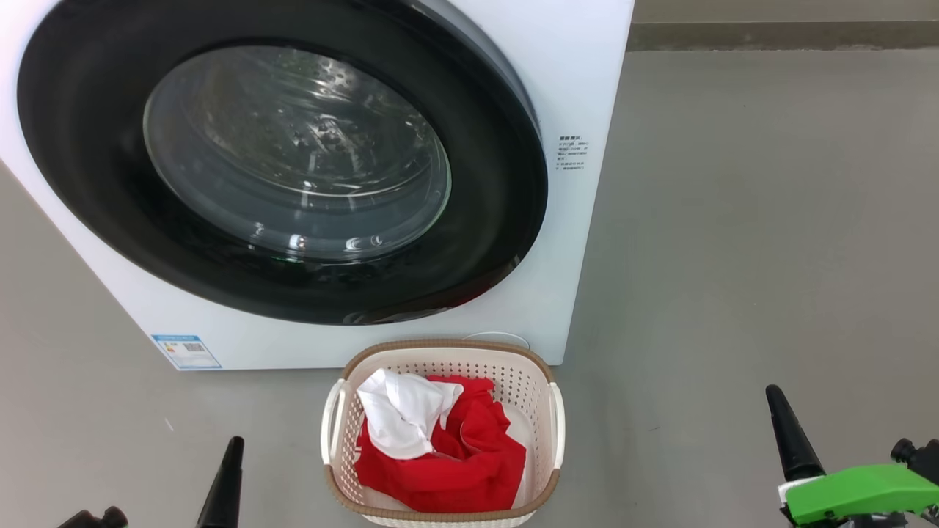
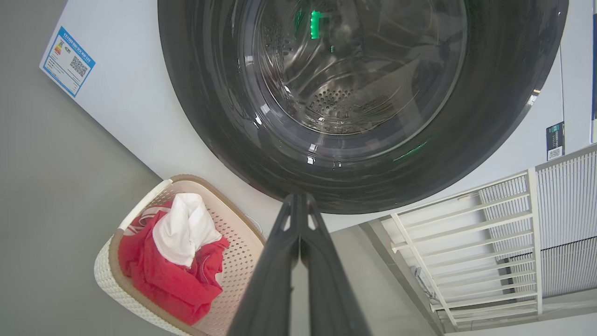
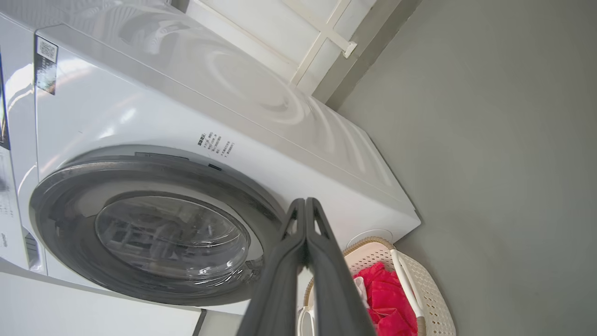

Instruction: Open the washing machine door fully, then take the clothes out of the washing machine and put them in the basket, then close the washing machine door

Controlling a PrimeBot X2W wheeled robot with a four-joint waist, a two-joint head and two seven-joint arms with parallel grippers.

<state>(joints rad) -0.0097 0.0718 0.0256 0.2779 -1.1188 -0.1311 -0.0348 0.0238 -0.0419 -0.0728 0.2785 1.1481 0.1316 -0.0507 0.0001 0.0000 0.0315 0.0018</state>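
Grey floor (image 1: 733, 257) held one washing machine (image 1: 579, 88), its door (image 1: 110, 183) closed. One basket (image 1: 447, 349) just nearer held the clothes (image 1: 455, 462): one white, red beneath. I saw my left claw (image 1: 233, 451) and right claw (image 1: 776, 400) pinched together, empty.

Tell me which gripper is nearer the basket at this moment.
Left. The left gripper, shut, sits just left of the basket; the right gripper, also shut, is clearly farther off to its right.

Grey floor (image 1: 733, 220), matte. White slatted rack (image 2: 534, 233) (beside wall). Darker skirting strip (image 1: 777, 35) along floor's far edge.
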